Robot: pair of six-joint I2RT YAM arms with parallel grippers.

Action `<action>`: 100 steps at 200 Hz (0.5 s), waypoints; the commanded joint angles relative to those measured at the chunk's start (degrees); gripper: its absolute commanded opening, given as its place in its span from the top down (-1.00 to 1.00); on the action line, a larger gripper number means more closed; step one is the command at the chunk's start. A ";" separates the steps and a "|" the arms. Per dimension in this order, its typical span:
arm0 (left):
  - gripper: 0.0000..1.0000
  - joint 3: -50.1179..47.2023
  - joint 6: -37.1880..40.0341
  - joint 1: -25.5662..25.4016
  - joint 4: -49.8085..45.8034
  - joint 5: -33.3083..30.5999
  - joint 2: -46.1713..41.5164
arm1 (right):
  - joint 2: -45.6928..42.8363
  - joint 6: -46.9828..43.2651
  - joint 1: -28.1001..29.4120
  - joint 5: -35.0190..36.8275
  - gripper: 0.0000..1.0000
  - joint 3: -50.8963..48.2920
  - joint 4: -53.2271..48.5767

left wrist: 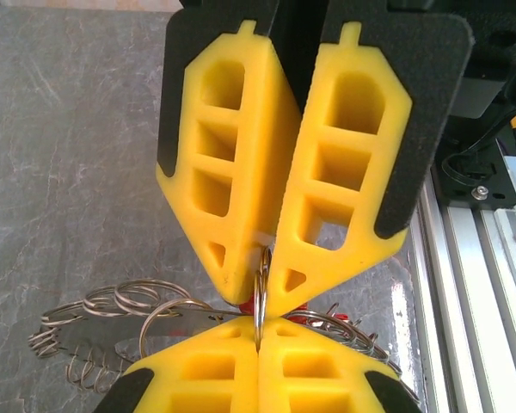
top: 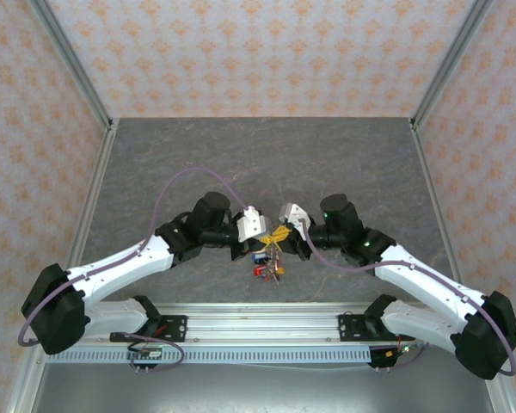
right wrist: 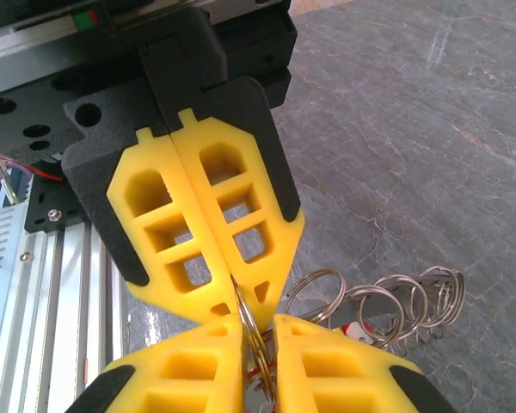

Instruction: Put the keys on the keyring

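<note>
Pinching the keyring (left wrist: 260, 288) edge-on, the left end effector (left wrist: 258, 335) has its yellow fingers pressed flat together on the thin wire loop, right at the tips. Right end effector (right wrist: 260, 331) faces it tip to tip. Its fingers are slightly parted, a narrow gap between them, and the same loop runs into that gap. Can't tell if the right fingers touch the wire. From the top view both end effectors meet nose to nose over the middle of the bench (left wrist: 69, 172), above the surface.

Keys (top: 267, 261) are bunched right by the joined tips, red with some blue, hanging just below them in the top view. Can't tell if they rest on the bench. A red tag (right wrist: 359, 330) peeks out just past the right fingers, partly hidden.

More split rings (right wrist: 387, 297) fan out in an overlapping row from the tips, on the side away from the rail (left wrist: 490, 284). A short wire coil (left wrist: 86, 370) sits at the outer end of that row, low near the bench.

The grey aluminium rail runs along the other side of both end effectors, well apart from the rings.
</note>
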 commanded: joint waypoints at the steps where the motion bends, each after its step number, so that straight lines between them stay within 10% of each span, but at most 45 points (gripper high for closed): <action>1: 1.00 -0.28 -1.00 0.36 6.64 4.05 -2.89 | -0.69 1.45 -0.75 -0.71 0.71 -1.43 3.96; 100: 0.88 -0.27 -0.48 1.62 4.88 4.67 -3.57 | 0.01 3.24 -1.65 -3.44 1.00 -1.02 6.56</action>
